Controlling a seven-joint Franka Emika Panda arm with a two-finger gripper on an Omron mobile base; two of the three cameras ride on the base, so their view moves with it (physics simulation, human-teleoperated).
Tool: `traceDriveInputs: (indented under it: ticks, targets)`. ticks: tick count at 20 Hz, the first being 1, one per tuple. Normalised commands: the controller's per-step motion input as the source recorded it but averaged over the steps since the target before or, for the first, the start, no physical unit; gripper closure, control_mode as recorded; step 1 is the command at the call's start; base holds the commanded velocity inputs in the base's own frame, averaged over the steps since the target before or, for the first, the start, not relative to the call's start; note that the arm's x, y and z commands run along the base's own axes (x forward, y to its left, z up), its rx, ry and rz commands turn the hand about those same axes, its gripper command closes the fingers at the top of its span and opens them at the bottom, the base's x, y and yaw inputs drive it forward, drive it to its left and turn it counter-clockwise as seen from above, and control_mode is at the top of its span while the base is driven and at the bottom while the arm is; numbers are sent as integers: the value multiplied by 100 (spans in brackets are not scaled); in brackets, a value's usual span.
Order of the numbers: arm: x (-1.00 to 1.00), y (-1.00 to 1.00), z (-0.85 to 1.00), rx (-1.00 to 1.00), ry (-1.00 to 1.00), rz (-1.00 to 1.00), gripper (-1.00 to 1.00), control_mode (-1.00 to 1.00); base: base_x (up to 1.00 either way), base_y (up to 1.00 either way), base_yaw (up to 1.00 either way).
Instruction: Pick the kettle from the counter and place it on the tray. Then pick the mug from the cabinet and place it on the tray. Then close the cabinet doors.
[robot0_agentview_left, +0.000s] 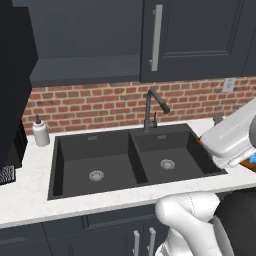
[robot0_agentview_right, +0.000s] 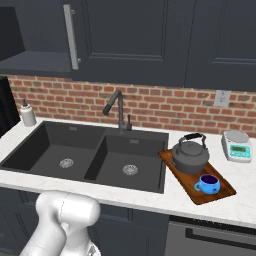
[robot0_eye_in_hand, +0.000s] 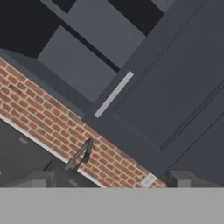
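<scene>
With squat dark grey metal kettle (robot0_agentview_right: 190, 155) and small blue mug (robot0_agentview_right: 208, 184) on the brown wooden tray (robot0_agentview_right: 222, 192), closing tall charcoal cabinet doors (robot0_agentview_right: 125, 35) next, gripper (robot0_eye_in_hand: 111, 180) wide open, empty, needing a reach to the open left door (robot0_agentview_left: 14, 85)

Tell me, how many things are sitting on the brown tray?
2: the kettle toward the back of the tray, and the blue mug in front of it. Nothing else seems hidden there.

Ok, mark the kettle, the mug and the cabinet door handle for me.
kettle (robot0_agentview_right: 190, 159), right base view, on its round body.
mug (robot0_agentview_right: 209, 184), right base view, on its blue side.
cabinet door handle (robot0_agentview_left: 157, 37), left base view, mid-bar.
</scene>
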Motion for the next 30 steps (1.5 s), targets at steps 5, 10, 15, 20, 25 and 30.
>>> traceDriveInputs:
  ticks: [5,10,15,20,25,30]
  targets:
    - [-25,46,0,-8,1,15,-100,-100,0,0,0]
    - [-15,64,0,-7,0,22,-100,-100,0,0,0]
    - [-2,71,0,-13,0,26,-100,-100,0,0,0]
    - [8,65,-3,-13,-3,39,-100,-100,0,0,0]
    - [28,64,-16,-18,-9,38,-100,-100,0,0,0]
    - [47,40,-30,-16,-12,26,-100,-100,0,0,0]
